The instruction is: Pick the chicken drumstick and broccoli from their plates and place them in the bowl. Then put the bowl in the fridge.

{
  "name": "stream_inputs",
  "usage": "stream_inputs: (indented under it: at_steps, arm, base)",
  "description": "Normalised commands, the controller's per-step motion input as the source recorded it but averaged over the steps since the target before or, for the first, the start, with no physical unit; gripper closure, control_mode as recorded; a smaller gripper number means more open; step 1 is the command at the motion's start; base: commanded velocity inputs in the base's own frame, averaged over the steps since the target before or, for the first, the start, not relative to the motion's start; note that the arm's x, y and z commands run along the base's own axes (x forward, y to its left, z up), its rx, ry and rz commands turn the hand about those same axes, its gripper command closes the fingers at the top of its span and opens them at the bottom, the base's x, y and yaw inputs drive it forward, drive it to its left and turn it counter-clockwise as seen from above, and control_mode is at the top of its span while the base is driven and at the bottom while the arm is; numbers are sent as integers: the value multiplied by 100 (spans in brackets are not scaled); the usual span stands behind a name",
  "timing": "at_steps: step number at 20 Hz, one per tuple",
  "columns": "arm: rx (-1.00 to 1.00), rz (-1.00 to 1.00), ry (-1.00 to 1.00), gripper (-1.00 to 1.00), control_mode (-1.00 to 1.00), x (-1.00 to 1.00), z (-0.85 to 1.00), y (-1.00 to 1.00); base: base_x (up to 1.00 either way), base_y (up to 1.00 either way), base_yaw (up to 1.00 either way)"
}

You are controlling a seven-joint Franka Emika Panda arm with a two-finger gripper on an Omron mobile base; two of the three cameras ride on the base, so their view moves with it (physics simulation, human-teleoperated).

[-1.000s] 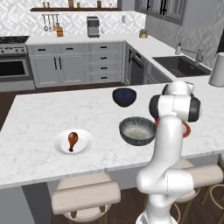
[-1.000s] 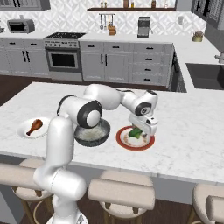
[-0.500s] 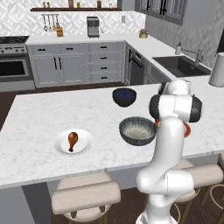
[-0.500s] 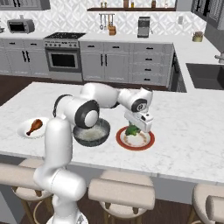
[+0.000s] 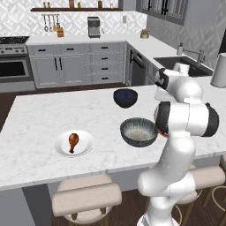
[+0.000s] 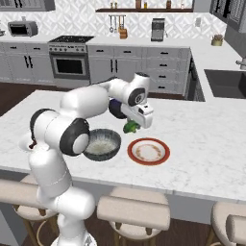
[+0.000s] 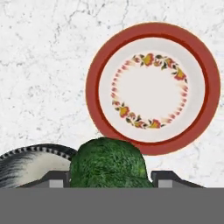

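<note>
Gripper: the two-finger gripper (image 6: 132, 126) is clenched on the small rounded dark-green broccoli (image 6: 130, 127), carried in the air.
Broccoli: between the fingertips (image 7: 54, 179), lifted off the round white plate with the red-orange rim (image 6: 163, 154), which lies below and just beside.
Bowl: the wide dark-grey ribbed bowl with a pale speckled inside (image 6: 102, 144) sits below, on the gripper's other side from the plate.
Drumstick: the small orange-brown chicken drumstick (image 5: 73, 141) lies on the plain white plate (image 5: 86, 145), well apart.
Risk: the round lump could slip out mid-carry; letting go early would likely drop it on the white marble counter (image 6: 202, 139) or the bowl's rim.
Hidden: the fingertips are mostly cut off, so the contact is hard to judge; the arm covers the red-rimmed plate in the left base view.
</note>
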Motion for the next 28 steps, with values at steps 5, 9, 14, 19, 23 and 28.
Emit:
stream_inputs:
  at_steps: [5, 9, 14, 19, 23, 28]
  arm:
    - [-1, 12, -11, 100, -100, -100, 86, 84]
    - [-14, 19, 0, 100, -100, -51, 6, 100]
    - [-17, 18, 0, 100, -100, 25, -17, 58]
    - [-6, 6, 0, 100, -100, 33, -42, 8]
    - [0, 6, 0, 100, -100, 6, -48, 11]
    - [4, 1, 0, 100, -100, 9, -47, 7]
  base:
    - [0, 0, 0]
    - [0, 0, 0]
    - [0, 0, 0]
    - [0, 0, 0]
    - [0, 0, 0]
    - [0, 0, 0]
